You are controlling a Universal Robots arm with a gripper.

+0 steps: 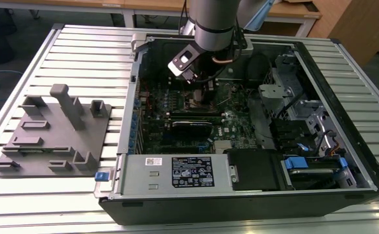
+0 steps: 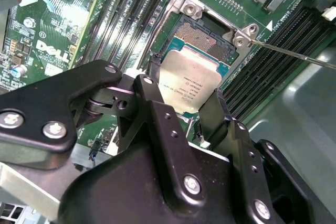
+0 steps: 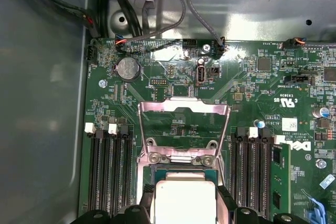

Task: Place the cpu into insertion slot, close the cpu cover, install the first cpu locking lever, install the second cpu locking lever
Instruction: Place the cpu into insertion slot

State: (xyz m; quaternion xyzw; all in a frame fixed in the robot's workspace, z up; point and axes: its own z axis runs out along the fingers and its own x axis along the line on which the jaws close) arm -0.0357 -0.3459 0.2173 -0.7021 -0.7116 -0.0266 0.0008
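Observation:
My gripper is shut on the cpu, a flat grey-topped chip pinched between two black fingers. The chip hangs over the near part of the insertion slot, whose dark pin field and silvery rim still show beyond it. I cannot tell whether chip and slot touch. In the first wrist view the cpu sits between the gripper fingertips, and the cpu cover is swung open behind the slot. A thin wire locking lever sticks out free. In the exterior view the gripper reaches down into the open computer case.
Long black memory slots flank the socket on both sides. Cables hang near the case's back wall. A power supply and drive cage crowd the case. A grey fixture plate lies at the exterior view's left.

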